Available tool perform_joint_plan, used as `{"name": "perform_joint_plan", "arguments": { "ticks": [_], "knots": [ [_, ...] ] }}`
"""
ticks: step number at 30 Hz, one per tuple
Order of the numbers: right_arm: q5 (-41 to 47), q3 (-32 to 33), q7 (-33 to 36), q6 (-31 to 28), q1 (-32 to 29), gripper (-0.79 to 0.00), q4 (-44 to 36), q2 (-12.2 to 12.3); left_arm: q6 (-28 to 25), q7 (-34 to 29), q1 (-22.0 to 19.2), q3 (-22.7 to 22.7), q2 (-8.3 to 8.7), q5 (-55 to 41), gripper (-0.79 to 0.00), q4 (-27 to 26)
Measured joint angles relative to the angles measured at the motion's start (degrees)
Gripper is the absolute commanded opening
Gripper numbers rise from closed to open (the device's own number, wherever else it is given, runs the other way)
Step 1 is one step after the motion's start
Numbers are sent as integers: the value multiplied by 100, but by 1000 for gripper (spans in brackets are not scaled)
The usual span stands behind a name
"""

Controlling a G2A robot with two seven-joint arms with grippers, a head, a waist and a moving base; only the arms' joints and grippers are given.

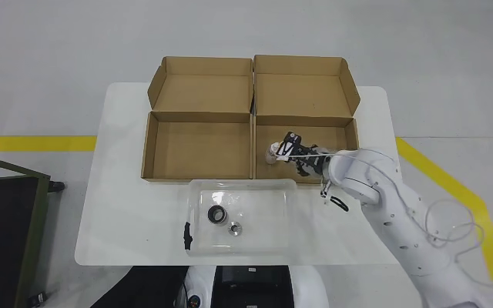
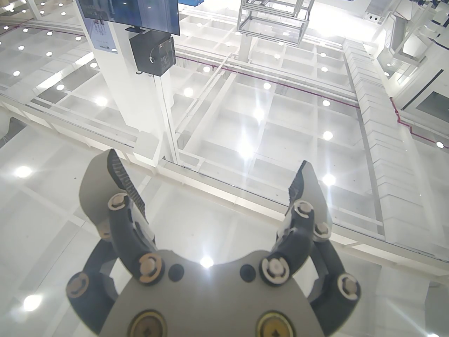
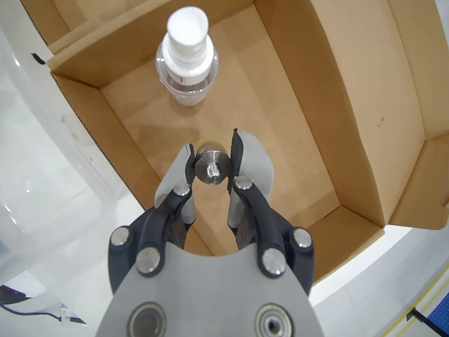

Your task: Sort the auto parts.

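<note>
My right tool (image 3: pixel 213 157) is clamped on a small metal part (image 3: pixel 210 170), a short steel cylinder with a threaded stub facing my wrist. I hold it above the floor of the right box (image 3: pixel 350 71), near the wall that sits against the clear tray (image 1: pixel 240 183). A spray bottle (image 3: pixel 187 64) stands upright in the same box, a little ahead of my fingertips and apart from them.

The step, as I judge it, is setting this part down in the box. I want to go straight down rather than forward, so the bottle stays untouched and upright. The part is round and will likely roll if dropped from height, so I should bring it close to the cardboard before I part the fingers. Then I should lift out vertically to avoid snagging the box wall.

My left tool (image 2: pixel 207 159) is spread wide with nothing in it, pointing up at the ceiling, away from the work.

A dark bearing (image 1: pixel 217 215) and a small metal ring (image 1: pixel 234 227) lie in the tray, so sorting looks unfinished. The left box (image 1: pixel 196 146) holds nothing I can make out.
</note>
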Motion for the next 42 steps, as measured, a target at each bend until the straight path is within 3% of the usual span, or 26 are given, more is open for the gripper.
{"name": "perform_joint_plan", "arguments": {
  "ticks": [13,15,16,17,18,19,20,29,42],
  "knots": [
    [125,-428,-43,-29,403,-763,770,-121,0,0,0,0,0,0,0,0],
    [140,-488,-54,-14,460,-686,844,-141,0,0,0,0,0,0,0,0],
    [149,-509,-57,-4,483,-502,868,-149,0,0,0,0,0,0,0,0],
    [155,-533,-57,8,511,-428,894,-158,0,0,0,0,0,0,0,0],
    [157,-550,-54,13,531,-305,911,-164,0,0,0,0,0,0,0,0],
    [158,-566,-49,15,548,-129,926,-170,0,0,0,0,0,0,0,0],
    [160,-583,-42,17,568,-80,944,-176,0,0,0,0,0,0,0,0],
    [362,-493,-158,127,593,0,851,-186,0,0,0,0,0,0,0,0],
    [904,267,173,370,6,0,-829,-15,0,0,0,0,0,0,0,0]
  ]
}}
